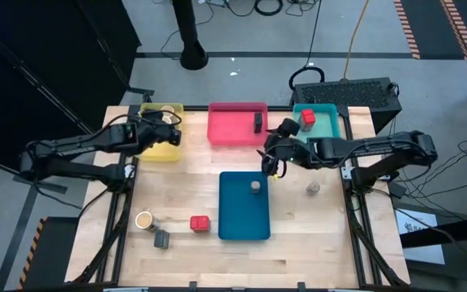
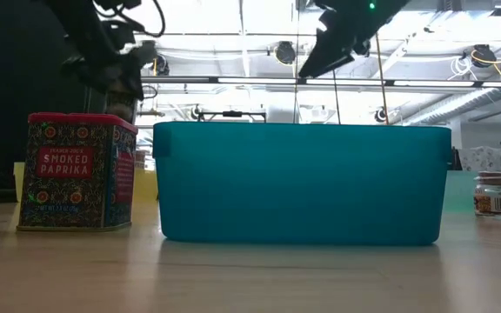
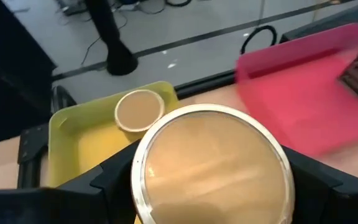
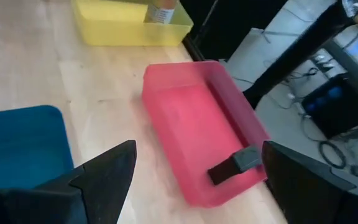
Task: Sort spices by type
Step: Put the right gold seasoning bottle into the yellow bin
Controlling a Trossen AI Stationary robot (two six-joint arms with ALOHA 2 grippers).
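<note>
- The left gripper [image 1: 162, 132] hangs over the yellow tray [image 1: 146, 151] at far left, clamped on a tan jar [image 3: 211, 165]; a second tan jar [image 3: 139, 111] already stands there, so this looks like the tan pile.
- The right gripper [image 1: 271, 160] hovers between the pink tray [image 1: 229, 134] and blue tray [image 1: 233, 227], fingers spread wide and empty.
- Tan jars: three, with one [image 1: 143, 220] loose at near left.
- Red boxes: two, one [image 1: 307, 117] in the green tray [image 1: 331, 128], one [image 1: 199, 223] loose.
- Dark boxes: two, one [image 1: 258, 122] in pink, one [image 1: 161, 238] loose.
- Grey round jars: two, one [image 1: 254, 186] in blue, one [image 1: 313, 188] on the table to its right.
</note>
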